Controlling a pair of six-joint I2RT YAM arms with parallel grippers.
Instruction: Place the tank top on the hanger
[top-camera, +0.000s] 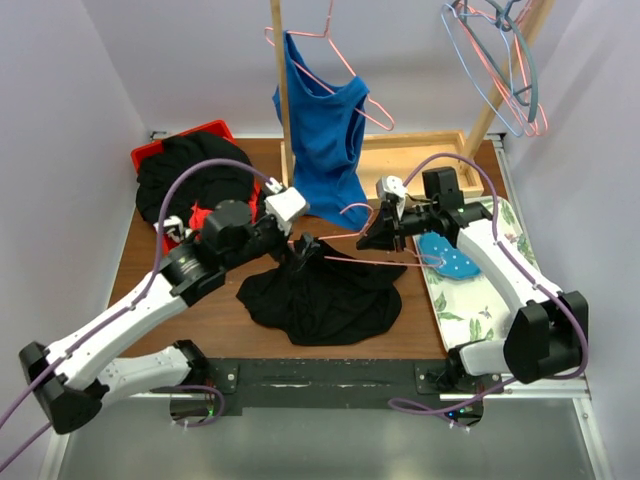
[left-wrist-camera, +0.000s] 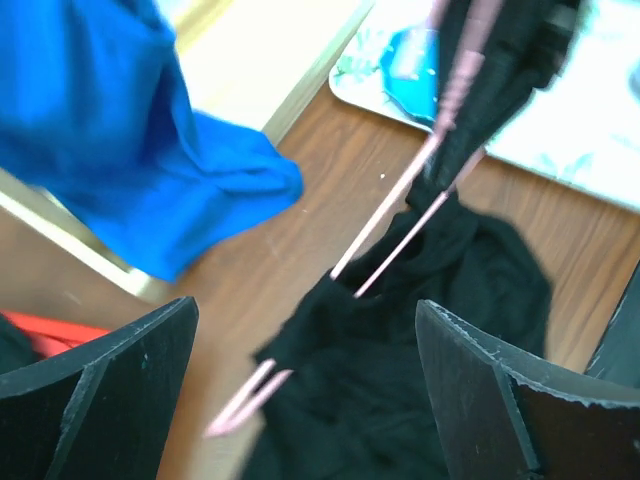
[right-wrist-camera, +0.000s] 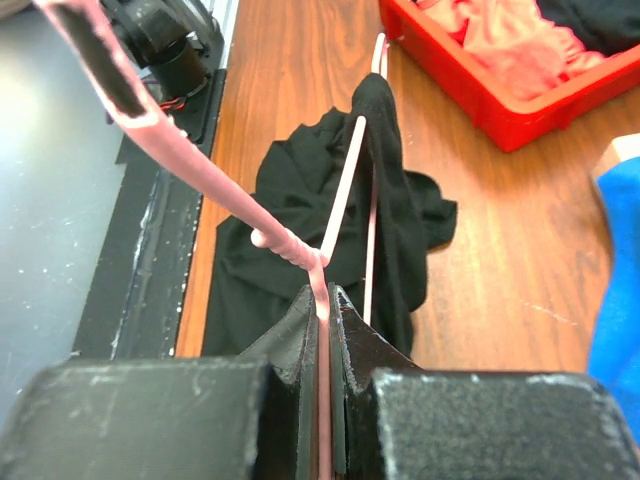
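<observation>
While the right gripper (right-wrist-camera: 325, 300) clamps the hanger (right-wrist-camera: 190, 165), only its left end is inside the tank top (top-camera: 320, 295); left gripper (left-wrist-camera: 305, 325) hangs wide open, empty. Other shoulder not yet on.

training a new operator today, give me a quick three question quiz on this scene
1. True or false: the right gripper has its jaws shut on the pink wire hanger.
2. Where is the black tank top? A) in the red bin B) on the wooden table, one part caught over the hanger's far end C) on the floral tray
3. Fill in: the left gripper has its jaws ____.
Key: 1 true; 2 B; 3 open.
</observation>
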